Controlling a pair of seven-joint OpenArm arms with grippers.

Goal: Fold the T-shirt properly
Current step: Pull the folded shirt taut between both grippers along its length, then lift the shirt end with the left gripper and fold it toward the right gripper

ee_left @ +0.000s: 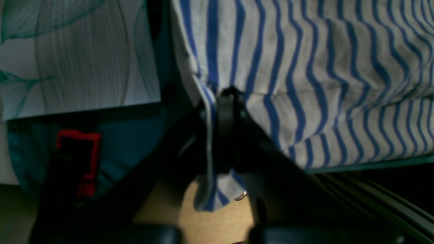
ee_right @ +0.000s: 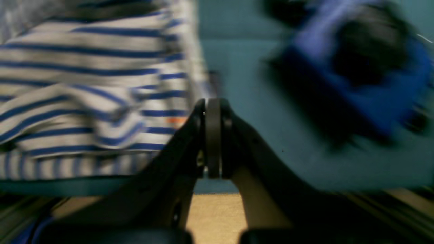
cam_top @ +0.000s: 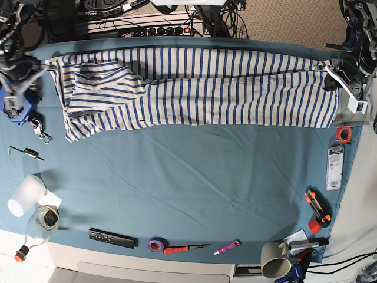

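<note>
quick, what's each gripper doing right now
left gripper: closed, pinching the edge of the T-shirt.
right gripper: closed, nothing between its fingers; it sits beside the shirt's edge.

Readable text: none in any view
White package point(cam_top: 334, 167): bears print, too small to read

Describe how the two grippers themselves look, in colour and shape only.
Both are black. The left gripper has two curved black fingers that taper from a wide base to narrow rounded tips. The right gripper has the same shape, with a thin grey strip between its tips. In the base view, white brackets sit on the arms, but details there are too small to tell.
</note>
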